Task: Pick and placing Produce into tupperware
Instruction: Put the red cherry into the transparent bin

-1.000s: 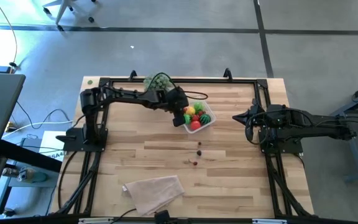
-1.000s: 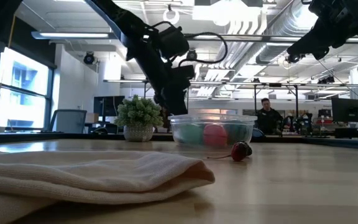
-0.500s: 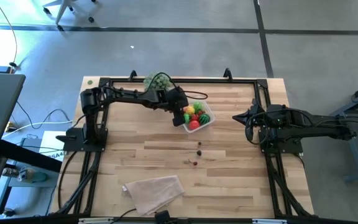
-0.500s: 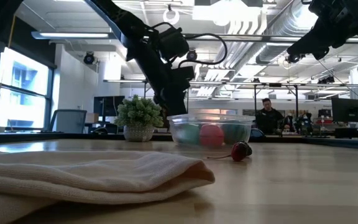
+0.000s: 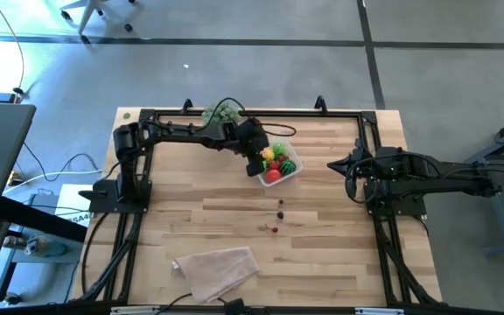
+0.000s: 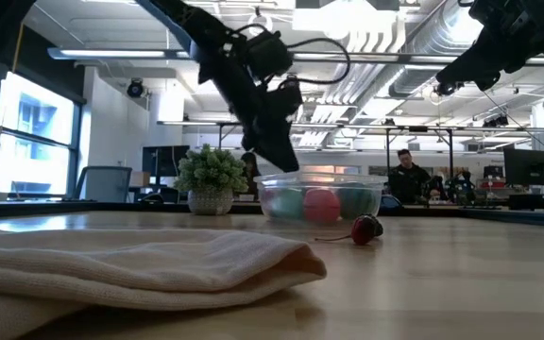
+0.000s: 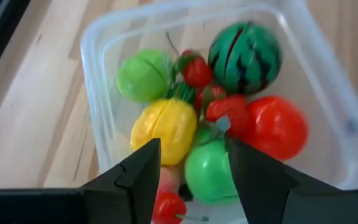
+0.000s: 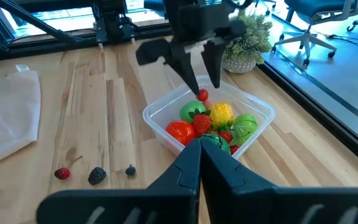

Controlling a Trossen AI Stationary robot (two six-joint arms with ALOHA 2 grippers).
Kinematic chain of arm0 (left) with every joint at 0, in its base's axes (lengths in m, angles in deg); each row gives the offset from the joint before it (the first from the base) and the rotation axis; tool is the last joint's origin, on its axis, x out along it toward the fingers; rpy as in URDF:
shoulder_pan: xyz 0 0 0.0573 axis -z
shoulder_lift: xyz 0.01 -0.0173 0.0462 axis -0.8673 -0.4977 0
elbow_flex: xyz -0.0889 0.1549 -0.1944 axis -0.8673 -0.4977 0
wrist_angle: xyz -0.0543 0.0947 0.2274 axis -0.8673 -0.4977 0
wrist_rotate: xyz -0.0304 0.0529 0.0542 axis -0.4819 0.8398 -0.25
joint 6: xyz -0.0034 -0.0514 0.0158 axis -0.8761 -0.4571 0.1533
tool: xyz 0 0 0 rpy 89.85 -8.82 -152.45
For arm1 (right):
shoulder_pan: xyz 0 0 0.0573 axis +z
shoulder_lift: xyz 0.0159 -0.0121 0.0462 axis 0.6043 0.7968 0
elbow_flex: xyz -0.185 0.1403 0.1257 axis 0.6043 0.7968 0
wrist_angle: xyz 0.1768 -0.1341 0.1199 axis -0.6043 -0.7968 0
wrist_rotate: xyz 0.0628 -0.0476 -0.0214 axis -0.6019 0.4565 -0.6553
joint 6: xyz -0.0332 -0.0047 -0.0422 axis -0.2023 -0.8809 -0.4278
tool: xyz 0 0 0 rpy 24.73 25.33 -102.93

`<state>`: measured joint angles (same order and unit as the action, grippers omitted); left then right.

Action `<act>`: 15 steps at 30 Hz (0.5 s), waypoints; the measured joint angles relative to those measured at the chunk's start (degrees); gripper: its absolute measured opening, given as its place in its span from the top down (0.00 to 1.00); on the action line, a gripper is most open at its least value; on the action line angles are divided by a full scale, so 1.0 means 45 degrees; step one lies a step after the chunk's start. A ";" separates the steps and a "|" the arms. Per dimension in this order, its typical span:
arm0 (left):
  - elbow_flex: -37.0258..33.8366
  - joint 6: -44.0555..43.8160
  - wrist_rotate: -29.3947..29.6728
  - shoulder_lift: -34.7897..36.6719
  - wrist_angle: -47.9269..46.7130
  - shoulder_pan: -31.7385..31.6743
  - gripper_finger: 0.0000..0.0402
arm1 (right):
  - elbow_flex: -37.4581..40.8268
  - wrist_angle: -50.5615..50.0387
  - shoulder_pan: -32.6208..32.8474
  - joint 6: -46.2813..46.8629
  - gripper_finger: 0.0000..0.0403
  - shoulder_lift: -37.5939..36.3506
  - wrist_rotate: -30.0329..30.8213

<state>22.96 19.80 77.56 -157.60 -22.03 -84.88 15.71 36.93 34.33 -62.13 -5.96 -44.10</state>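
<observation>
left gripper (image 5: 263,164) above tupperware (image 5: 289,175), frame centre, fingers apart, empty | produce (image 7: 229,130) inside | right gripper (image 5: 332,164) closed, right

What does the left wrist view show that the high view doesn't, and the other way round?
Only the left wrist view: the tupperware's contents close up, a striped watermelon, a yellow piece and a red tomato, seen between the left hand's parted fingers.

Only the high view: small red and dark pieces loose on the table, the beige cloth, the plant ball, and the right hand waiting at the right side.

Both: the left hand over the filled tupperware.
</observation>
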 joint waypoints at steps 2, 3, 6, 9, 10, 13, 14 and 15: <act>0.0715 -0.0286 -0.0026 0.0000 -0.0820 0.0000 0.55 | 0.0000 -0.0002 0.0000 0.0000 1.00 0.0000 0.0000; 0.1069 -0.0367 -0.0026 0.0000 -0.1256 0.0000 0.56 | 0.0000 0.0000 -0.0002 0.0000 1.00 0.0000 0.0000; 0.2077 -0.0521 -0.0026 0.0003 -0.2720 0.0130 0.57 | 0.0000 0.0002 -0.0002 0.0000 1.00 0.0000 0.0000; 0.3059 -0.0535 -0.0006 0.0003 -0.3974 0.0420 0.59 | 0.0000 0.0000 -0.0003 0.0000 1.00 0.0003 0.0000; 0.3369 -0.0535 -0.0015 0.0005 -0.4416 0.0576 0.59 | 0.0000 0.0003 -0.0005 0.0000 1.00 0.0000 0.0000; 0.4143 -0.0535 0.0085 0.0005 -0.5658 0.1262 0.61 | 0.0000 0.0003 -0.0004 0.0000 1.00 0.0000 0.0000; 0.4346 -0.0530 0.0237 0.0020 -0.5937 0.1524 0.61 | 0.0000 0.0003 0.0000 0.0000 1.00 0.0000 0.0000; 0.4443 -0.0530 0.0387 0.0107 -0.6176 0.1797 0.61 | 0.0000 -0.0002 -0.0005 0.0000 1.00 0.0000 0.0000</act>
<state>42.95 17.42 79.30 -157.12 -49.82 -76.79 15.71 36.92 34.30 -62.13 -5.96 -44.10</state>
